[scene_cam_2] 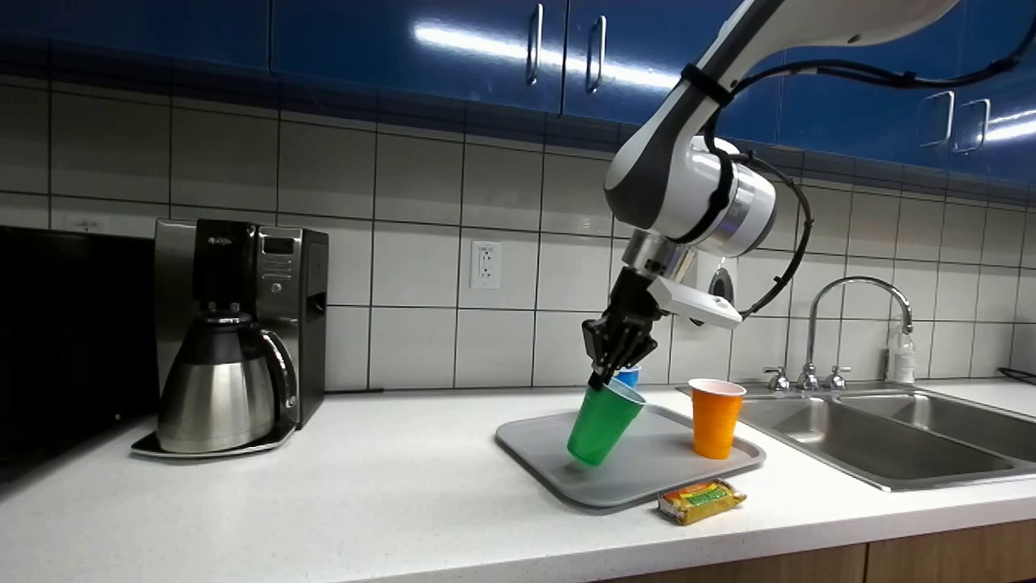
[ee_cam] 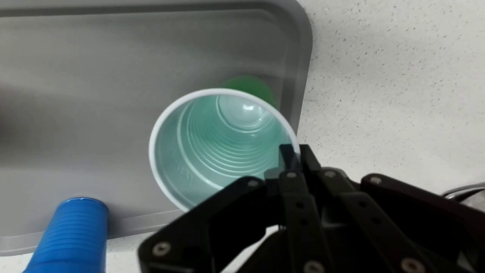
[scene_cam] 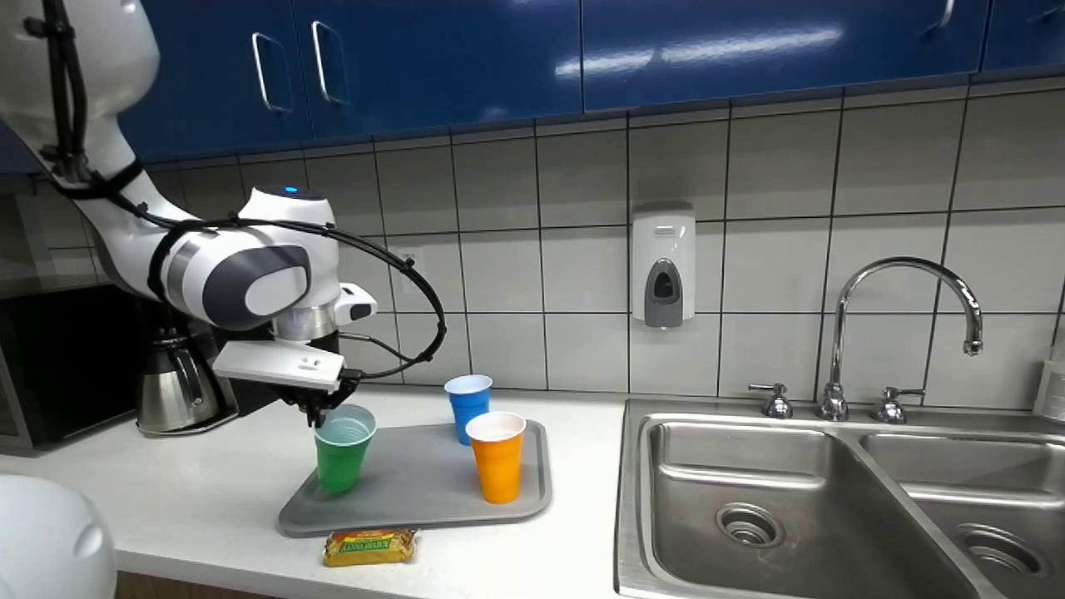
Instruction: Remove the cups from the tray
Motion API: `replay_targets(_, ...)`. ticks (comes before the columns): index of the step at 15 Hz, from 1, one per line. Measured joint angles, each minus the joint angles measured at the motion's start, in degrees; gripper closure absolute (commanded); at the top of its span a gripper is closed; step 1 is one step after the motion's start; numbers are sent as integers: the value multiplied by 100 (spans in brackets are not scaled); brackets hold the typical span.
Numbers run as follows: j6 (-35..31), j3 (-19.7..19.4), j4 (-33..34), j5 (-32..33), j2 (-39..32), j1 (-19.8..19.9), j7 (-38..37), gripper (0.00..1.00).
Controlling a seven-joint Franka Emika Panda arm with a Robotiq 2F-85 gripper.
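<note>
Wrist view has your gripper [ee_cam: 298, 153] pinched narrow on the rim of the green cup [ee_cam: 223, 151], one fingertip inside and one outside. You hold that cup tilted over the grey tray [scene_cam_2: 664, 453], near one end; whether its base touches the surface is hard to tell. In an exterior view, your blue cup [scene_cam: 470, 409] stands upright just inside the tray's back edge, the orange cup [scene_cam: 499, 464] upright on the tray in front of it, toward the sink [scene_cam: 636, 499]. A wrapped bar [scene_cam: 369, 547] lies on the counter [scene_cam: 208, 491] just in front.
</note>
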State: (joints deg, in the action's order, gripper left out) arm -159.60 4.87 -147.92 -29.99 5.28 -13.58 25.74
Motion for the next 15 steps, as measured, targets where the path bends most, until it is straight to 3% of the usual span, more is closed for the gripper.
replay_targets(9, -59, 201, -49, 154, 289, -254, -138, 99)
replay_targets(15, -450, 649, -48, 1127, 102, -372, -1264, 99)
